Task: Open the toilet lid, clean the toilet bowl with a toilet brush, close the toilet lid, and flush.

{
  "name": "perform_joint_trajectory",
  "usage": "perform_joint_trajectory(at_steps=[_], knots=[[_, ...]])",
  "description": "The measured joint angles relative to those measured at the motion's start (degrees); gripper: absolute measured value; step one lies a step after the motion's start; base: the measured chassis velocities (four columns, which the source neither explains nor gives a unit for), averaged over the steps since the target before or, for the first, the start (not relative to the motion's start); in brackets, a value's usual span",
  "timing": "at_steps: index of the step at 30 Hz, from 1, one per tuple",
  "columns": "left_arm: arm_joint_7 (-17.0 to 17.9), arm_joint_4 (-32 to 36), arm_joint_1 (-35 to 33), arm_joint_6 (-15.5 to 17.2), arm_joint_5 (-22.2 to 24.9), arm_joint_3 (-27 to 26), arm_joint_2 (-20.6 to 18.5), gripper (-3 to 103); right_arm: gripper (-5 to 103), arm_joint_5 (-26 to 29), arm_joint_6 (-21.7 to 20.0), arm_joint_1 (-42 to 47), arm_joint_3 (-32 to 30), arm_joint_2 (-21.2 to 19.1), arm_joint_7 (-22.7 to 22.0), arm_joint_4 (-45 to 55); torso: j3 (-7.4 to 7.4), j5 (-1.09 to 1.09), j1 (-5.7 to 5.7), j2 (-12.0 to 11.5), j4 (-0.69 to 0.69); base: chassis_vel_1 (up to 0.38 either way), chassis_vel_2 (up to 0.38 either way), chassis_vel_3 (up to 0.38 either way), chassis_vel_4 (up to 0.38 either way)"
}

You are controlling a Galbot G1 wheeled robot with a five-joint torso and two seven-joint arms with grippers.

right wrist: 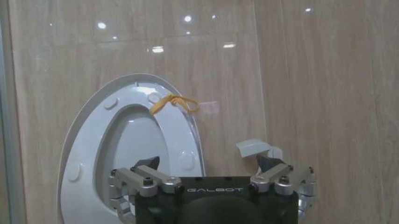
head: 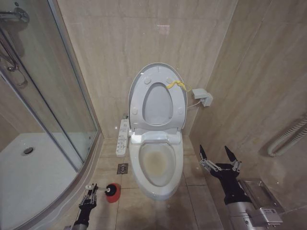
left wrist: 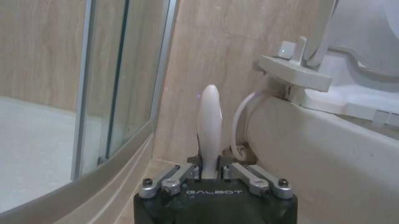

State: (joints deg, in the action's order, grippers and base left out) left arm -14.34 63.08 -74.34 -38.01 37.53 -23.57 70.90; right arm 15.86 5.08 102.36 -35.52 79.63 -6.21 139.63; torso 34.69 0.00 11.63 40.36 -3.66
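The toilet lid (head: 156,67) stands raised against the back wall with the ring seat (head: 138,103) up in front of it; a yellow strap (head: 176,85) hangs at the rim. Below, the toilet bowl (head: 157,165) lies uncovered, with yellowish stains inside. Low at the left, my left gripper (head: 89,191) hangs just above the floor beside the red holder cup (head: 113,192). In the left wrist view it (left wrist: 210,170) is shut on the white handle of the toilet brush (left wrist: 210,121); the bristle head is hidden. My right gripper (head: 220,155) stands open right of the bowl, facing the lid (right wrist: 134,80).
A curved glass shower enclosure (head: 57,96) fills the left side. A control panel (head: 123,138) juts from the toilet's left, with a floor drain (head: 123,168) below it. A wall box (head: 204,97) and a ribbed hose (head: 288,139) sit on the right wall, close to the right arm.
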Motion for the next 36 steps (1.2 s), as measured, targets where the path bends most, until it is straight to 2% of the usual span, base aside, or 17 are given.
perform_joint_trajectory(at_steps=[6,12,18,23,29,36], knots=[[0.4,0.5,-0.4,0.4,0.0,0.0,0.0,16,100,0.0,0.0,0.0,0.0,0.0,0.0,0.0,0.0,0.0,0.0,0.0,0.0,0.0,0.0,0.0,0.0],[3.7,3.6,-2.8,3.9,-1.0,-0.8,0.1,16,100,0.0,0.0,0.0,0.0,0.0,0.0,0.0,0.0,0.0,0.0,0.0,-0.01,0.0,0.0,0.0,0.0],[4.8,3.3,-3.1,4.8,-2.4,-1.3,0.1,16,100,0.0,0.0,0.0,0.0,0.0,0.0,0.0,0.0,0.0,0.0,0.0,-0.01,0.0,0.0,0.0,0.0],[4.9,0.7,-1.4,5.0,-2.9,-1.2,-0.2,16,100,0.0,0.0,0.0,0.0,0.0,0.0,0.0,0.0,0.0,0.0,0.0,0.0,0.0,0.0,0.0,0.0],[3.5,-6.0,3.4,4.2,-2.9,0.3,-0.7,16,100,0.0,0.0,0.0,0.0,0.0,0.0,0.0,0.0,0.0,0.0,0.0,-0.01,0.0,0.0,0.0,0.0],[2.9,-9.2,6.8,3.8,-2.7,1.7,-0.7,16,100,0.0,0.0,0.0,0.0,0.0,0.0,0.0,0.0,0.01,0.0,0.0,-0.01,0.0,0.0,0.0,0.0]])
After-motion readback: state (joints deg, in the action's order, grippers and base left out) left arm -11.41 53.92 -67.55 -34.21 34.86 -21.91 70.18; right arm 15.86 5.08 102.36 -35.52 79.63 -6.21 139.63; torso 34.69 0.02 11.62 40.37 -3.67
